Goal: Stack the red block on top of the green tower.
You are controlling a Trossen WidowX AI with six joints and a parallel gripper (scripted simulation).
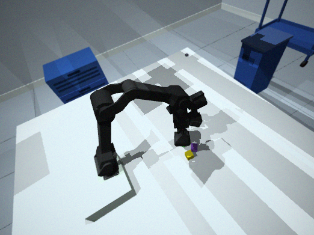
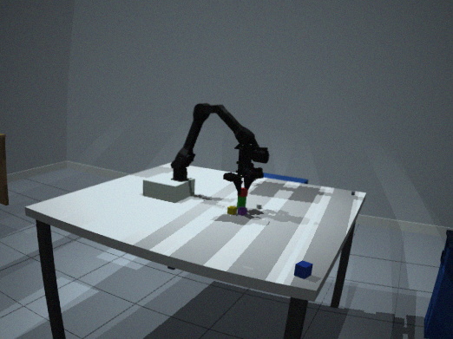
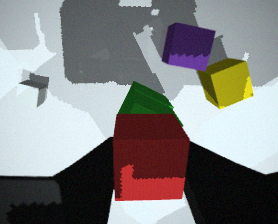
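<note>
My gripper [image 2: 242, 192] [image 3: 145, 144] points down and is shut on the red block [image 2: 245, 192] [image 3: 151, 160]. The red block is directly above the green tower [image 2: 241, 202] [image 3: 142, 102] in the exterior view, with no clear gap between them; whether it bears on the tower cannot be told. The green tower stands upright. In the wrist view, only part of its top shows beyond the red block, which hides the rest. In the top view the gripper hides the red block and nearly all of the tower.
A purple block [image 1: 194, 147] [image 2: 242, 211] [image 3: 189, 46] and a yellow block [image 1: 189, 154] [image 2: 232, 210] [image 3: 230, 85] lie close beside the tower. A small grey piece [image 2: 259, 206] [image 3: 37, 85] lies on its other side. A blue block [image 2: 303, 270] is near the table's corner.
</note>
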